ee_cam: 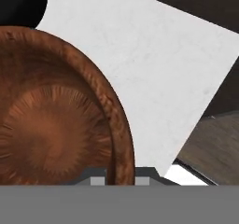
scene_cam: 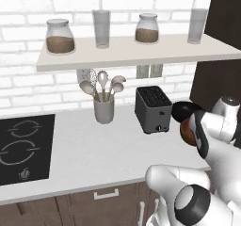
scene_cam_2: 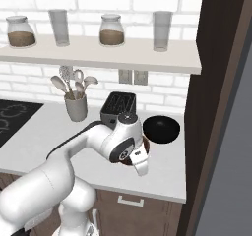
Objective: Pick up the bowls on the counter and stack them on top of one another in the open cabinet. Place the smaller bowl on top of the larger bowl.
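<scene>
Reddish-brown smaller bowl [ee_cam: 56, 120] sits on the pale desk [scene_cam: 94, 149], at the right edge of the left base frame, mostly behind the arm. The gripper [scene_cam_2: 139, 157] is right down over its rim at frame centre in the right base view. In the hand view the rim runs between the fingers near the bottom edge, but the tips are cut off, so I cannot tell if they are closed on it.

The larger bowl [scene_cam_2: 161, 129], black, is just beside the brown one, toward the dark tall panel [scene_cam_2: 216, 97], with the toaster [scene_cam: 153, 108] close on the other side.

Risks: a thin rim pinch may slip or tilt on lifting. The brown bowl could knock the black one. The open cabinet [scene_cam: 136, 53] already holds jars [scene_cam: 60, 36] and glasses [scene_cam: 101, 28], so room is tight. And brown going up first gets the stack order wrong.
</scene>
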